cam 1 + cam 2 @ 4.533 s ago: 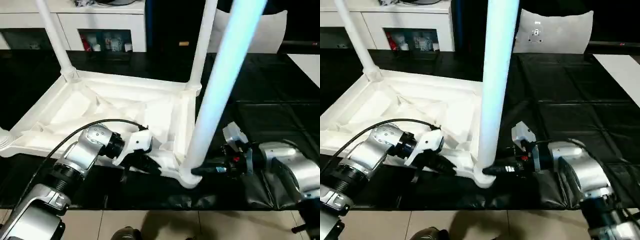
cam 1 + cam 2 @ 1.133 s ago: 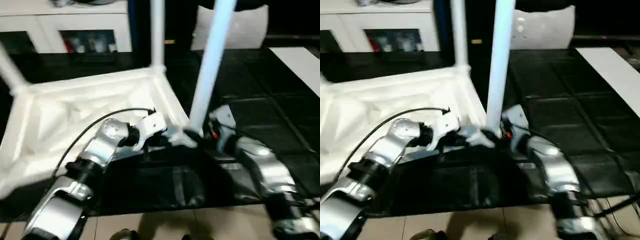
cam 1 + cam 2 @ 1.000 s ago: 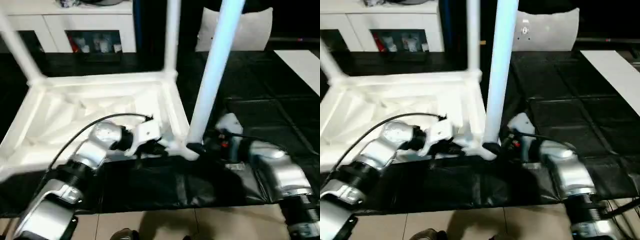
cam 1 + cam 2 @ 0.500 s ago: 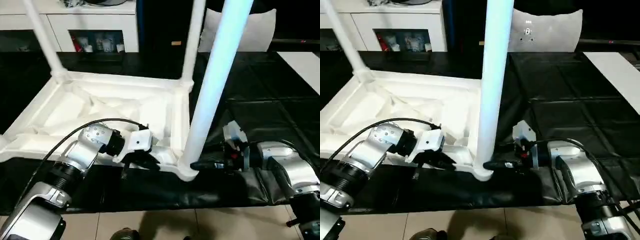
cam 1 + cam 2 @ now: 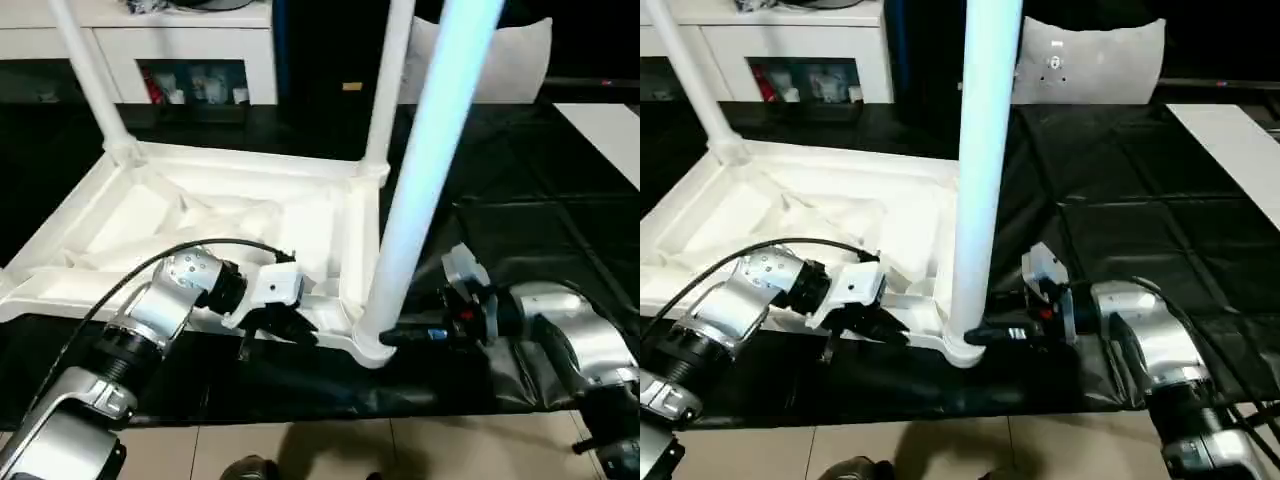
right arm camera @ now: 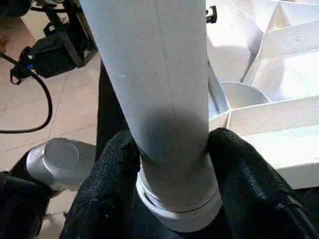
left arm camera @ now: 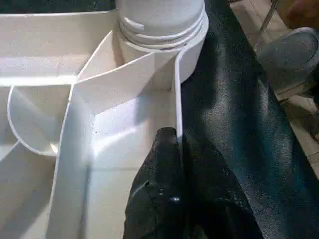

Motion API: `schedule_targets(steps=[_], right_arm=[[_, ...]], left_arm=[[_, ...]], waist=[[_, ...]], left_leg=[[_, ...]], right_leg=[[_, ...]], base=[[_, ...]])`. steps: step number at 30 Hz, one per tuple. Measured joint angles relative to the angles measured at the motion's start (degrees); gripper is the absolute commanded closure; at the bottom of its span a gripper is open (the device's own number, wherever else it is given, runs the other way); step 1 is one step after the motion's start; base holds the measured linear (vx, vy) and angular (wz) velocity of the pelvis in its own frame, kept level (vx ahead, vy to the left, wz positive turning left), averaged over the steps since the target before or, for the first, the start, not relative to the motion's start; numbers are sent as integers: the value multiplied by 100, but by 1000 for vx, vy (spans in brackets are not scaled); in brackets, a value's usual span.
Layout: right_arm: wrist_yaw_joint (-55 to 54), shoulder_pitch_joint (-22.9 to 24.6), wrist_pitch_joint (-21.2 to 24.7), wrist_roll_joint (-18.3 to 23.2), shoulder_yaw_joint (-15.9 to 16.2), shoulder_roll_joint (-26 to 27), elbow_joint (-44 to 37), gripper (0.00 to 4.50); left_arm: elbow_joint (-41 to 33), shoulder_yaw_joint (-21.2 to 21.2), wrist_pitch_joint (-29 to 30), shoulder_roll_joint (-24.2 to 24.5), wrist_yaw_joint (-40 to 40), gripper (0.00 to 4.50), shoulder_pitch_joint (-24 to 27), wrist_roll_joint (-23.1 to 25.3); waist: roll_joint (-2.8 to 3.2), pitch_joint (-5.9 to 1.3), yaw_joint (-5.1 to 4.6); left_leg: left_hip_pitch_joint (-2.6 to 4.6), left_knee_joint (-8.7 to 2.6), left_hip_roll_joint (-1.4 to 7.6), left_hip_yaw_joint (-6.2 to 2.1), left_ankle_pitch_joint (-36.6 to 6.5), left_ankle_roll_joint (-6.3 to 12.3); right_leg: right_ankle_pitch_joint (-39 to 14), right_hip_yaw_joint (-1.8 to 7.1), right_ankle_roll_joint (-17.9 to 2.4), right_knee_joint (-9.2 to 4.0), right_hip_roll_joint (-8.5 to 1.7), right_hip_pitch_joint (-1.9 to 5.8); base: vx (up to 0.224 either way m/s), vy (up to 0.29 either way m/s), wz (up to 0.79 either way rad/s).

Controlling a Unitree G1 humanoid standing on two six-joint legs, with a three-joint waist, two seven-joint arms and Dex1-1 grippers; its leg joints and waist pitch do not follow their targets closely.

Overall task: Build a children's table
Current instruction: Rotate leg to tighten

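Observation:
The children's table's white top (image 5: 150, 215) lies upside down on the black mat, ribs facing up. Three white legs stand in its corner sockets: far left (image 5: 88, 75), far right (image 5: 385, 90) and the thick near-right leg (image 5: 425, 170). My left gripper (image 5: 290, 328) is shut on the thin near rim (image 7: 175, 89) of the top, just beside the near leg's collar (image 7: 159, 22). My right gripper (image 5: 395, 337) clasps the foot of that near leg (image 6: 159, 99), with one black finger (image 6: 117, 167) on each side, touching it.
The black mat (image 5: 530, 210) covers the work surface and ends near me at tiled floor (image 5: 320, 450). A white cabinet (image 5: 180, 50) stands behind, with a white panel (image 5: 1090, 60) at the back right. Black gear and cables (image 6: 47, 52) lie on the floor.
The whole picture has swung, so the camera moved. My right fingers are still closed on the base of the near leg. The left gripper keeps its hold on the rim.

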Motion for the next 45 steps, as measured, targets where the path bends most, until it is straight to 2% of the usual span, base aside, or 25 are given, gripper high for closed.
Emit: schedule_targets(steps=[3, 7, 8, 11, 15, 16, 17, 18, 24, 27, 30, 37, 43, 45], right_arm=[[-608, 98, 302, -95, -76, 201, -236, 260], [-2161, 44, 671, -397, -384, 941, -274, 260], [-2592, -29, 815, -470, -484, 1122, -248, 260], [-3778, -324, 1109, -738, -724, 1578, -73, 260], [-4968, -607, 1264, -985, -946, 2093, 125, 260], [-5101, -620, 1254, -1021, -957, 2149, 127, 260], [-5211, -619, 1176, -1105, -957, 2204, 126, 205], [-5239, -610, 1114, -1138, -956, 2227, 127, 192], [-5059, -442, 1078, -1114, -944, 2119, -64, 144], [-4670, -281, 1007, -985, -861, 1876, -208, 128], [-4097, -134, 789, -929, -689, 1514, -258, 88], [-2267, 150, 204, -785, -211, 509, -490, 88], [-1073, 187, 5, -512, -27, 104, -447, 88], [-823, 178, 15, -427, 53, 65, -445, 116]], left_arm=[[59, 115, 279, -105, 301, 450, -6, 46], [293, 395, 910, -361, 1032, 450, -105, 181], [387, 461, 1056, -497, 1264, 450, -157, 201], [719, 570, 1332, -963, 2039, 450, -402, 340], [1078, 684, 1498, -1394, 2835, 450, -617, 371], [1100, 684, 1496, -1430, 2906, 450, -643, 407], [1118, 677, 1480, -1453, 2949, 450, -670, 467], [1117, 677, 1473, -1455, 2951, 450, -681, 490], [1078, 616, 1313, -1434, 2784, 450, -677, 503], [961, 558, 1201, -1310, 2615, 450, -620, 454], [807, 506, 1023, -1132, 2285, 450, -503, 393], [503, 347, 406, -616, 1211, 450, -215, 216], [208, 154, 213, -282, 518, 450, -57, 74], [140, 98, 196, -199, 370, 450, -51, 68]], waist=[[0, -2, -23], [-11, -1, -218], [-12, -1, -292], [-25, 7, -429], [-25, 7, -499], [-25, 7, -497], [-25, 7, -490], [-25, 7, -483], [-25, 7, -383], [-25, 7, -344], [-24, 7, -287], [-23, 8, -164], [-22, 8, -52], [-22, 8, -46]], left_leg=[[15, 3, 0, 0, 1, -2], [50, 4, -1, 1, 4, -8], [53, 4, -3, 1, 3, -8], [53, 11, -7, 1, 3, -8], [54, 8, -9, 1, 3, -8], [54, 5, -9, 1, 3, -8], [54, 1, -9, 1, 3, -9], [53, 1, -9, 1, 3, -9], [54, -22, -8, 1, -2, -15], [53, -33, -4, 0, -4, -20], [50, -37, -3, 0, -7, -23], [47, -33, -5, 0, -9, -24], [53, -27, -4, 0, -9, -24], [54, -24, -4, 0, -9, -24]], right_leg=[[2, 5, -2, 7, 0, 5], [-19, 14, 34, 6, 0, 15], [-20, 13, 35, -2, -4, 12], [-20, 19, 36, -10, -8, 0], [-19, 18, 34, -12, -10, -11], [-17, 18, 33, -12, -10, -10], [-13, 18, 34, -12, -9, -10], [-5, 18, 34, -12, -9, -10], [30, 12, 0, -12, -7, -12], [29, 6, 5, -12, -5, -15], [26, 5, 9, -12, -4, -20], [26, 6, 9, -19, -7, -15], [30, 6, 9, -16, -7, -9], [30, 7, 8, -12, -7, -8]], base=[[0, 0, 0], [0, 0, 0], [0, 0, 0], [0, 0, 0], [0, 0, 0], [0, 0, 0], [0, 0, 0], [0, 0, 0], [0, 0, 0], [0, 0, 0], [0, 0, 0], [0, 0, 0], [0, 0, 0], [0, 0, 0]])
